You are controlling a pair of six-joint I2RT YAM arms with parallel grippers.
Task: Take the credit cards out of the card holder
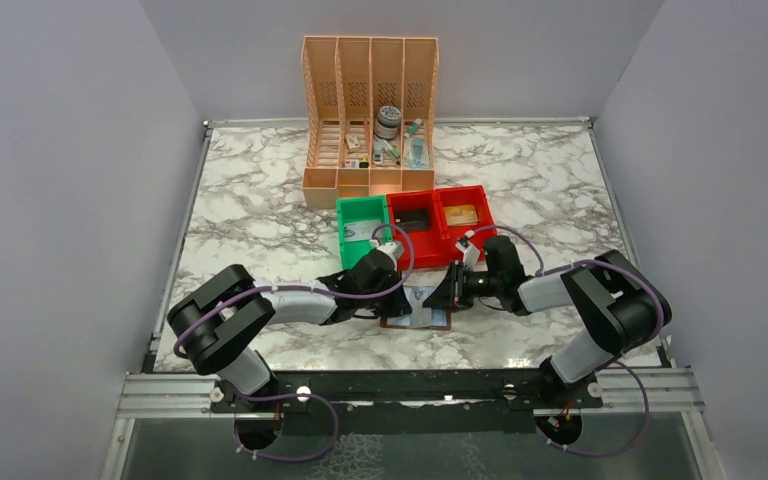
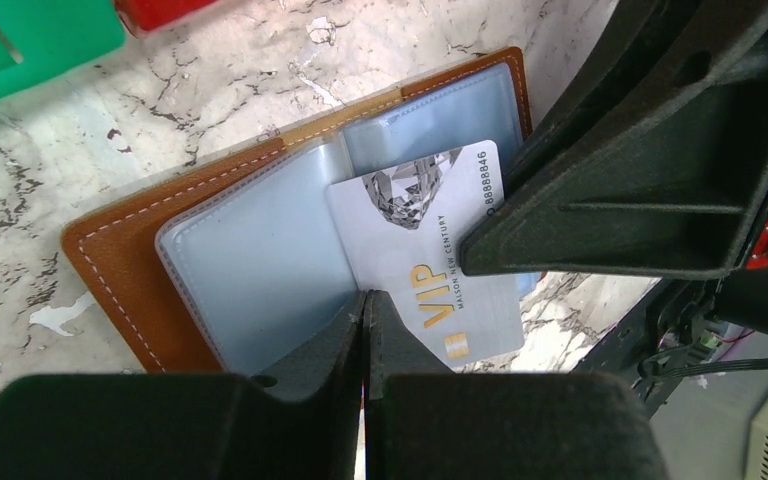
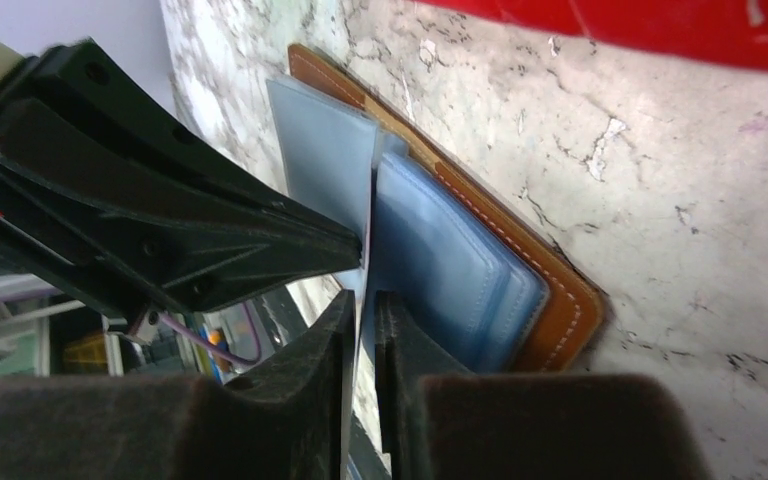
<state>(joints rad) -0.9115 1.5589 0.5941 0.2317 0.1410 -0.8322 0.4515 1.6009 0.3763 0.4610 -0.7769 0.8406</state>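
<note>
The card holder (image 2: 120, 260) lies open on the marble worktop (image 1: 260, 200) between the two hands, clear sleeves up. The right hand (image 3: 362, 305) is nearly closed, pinching the edge of a white credit card (image 2: 410, 250) that is partly out of a sleeve. The hand's finger covers only part of the card's edge. The left hand (image 2: 365, 305) has its fingers pressed together, tips on the sleeves just beside the card; whether it pinches a leaf, I cannot tell.

Beyond both hands stand a green bin (image 1: 362, 222) with a pale flat piece and two red bins (image 1: 415, 225) – one with something dark, one with a tan piece. Behind them is a peach file organiser (image 1: 370, 120) holding a jar (image 1: 388, 122) and small bottles.
</note>
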